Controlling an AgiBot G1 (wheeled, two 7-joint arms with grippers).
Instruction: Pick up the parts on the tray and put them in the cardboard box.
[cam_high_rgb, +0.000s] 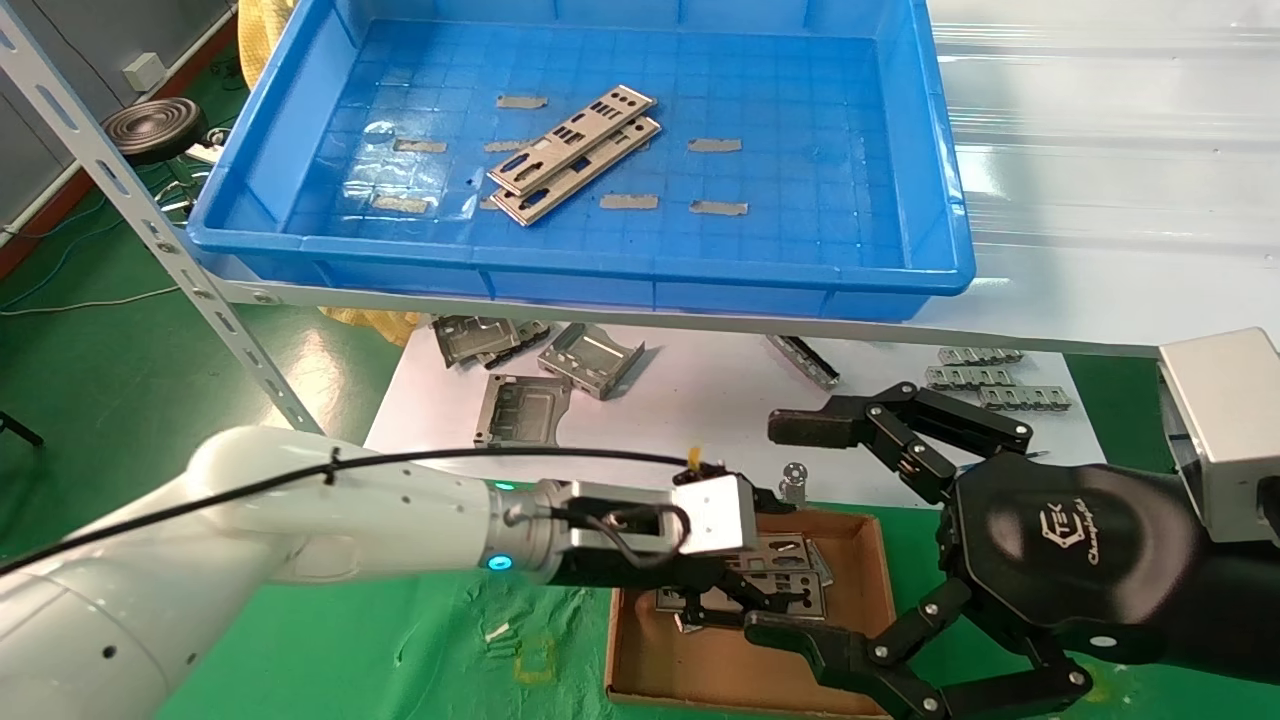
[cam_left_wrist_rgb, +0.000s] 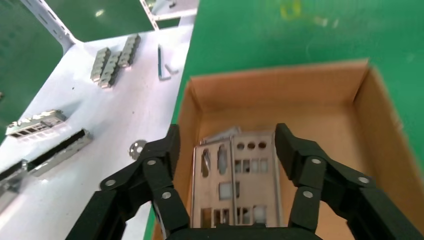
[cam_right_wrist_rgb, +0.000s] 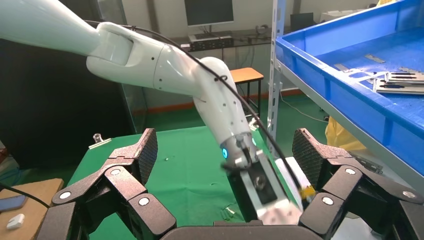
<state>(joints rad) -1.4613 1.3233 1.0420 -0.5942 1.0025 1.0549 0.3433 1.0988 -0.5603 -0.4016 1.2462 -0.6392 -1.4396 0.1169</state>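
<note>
green table (cam_high_rgb: 300, 650), cardboard box (cam_high_rgb: 640, 680), white sheet (cam_high_rgb: 700, 420) with brackets (cam_high_rgb: 590, 358)

Left end effector crowding cardboard box (cam_high_rgb: 880, 560)

Green floor (cam_high_rgb: 120, 350); grey slotted shelving upright (cam_high_rgb: 150, 225); orange table (cam_right_wrist_rgb: 246, 75)

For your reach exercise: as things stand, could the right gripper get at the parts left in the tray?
Probably yes. The right gripper is open and holds nothing, and the two long parts lie on the tray floor, one partly across the other. The left gripper is over the box, out of the way.
</note>
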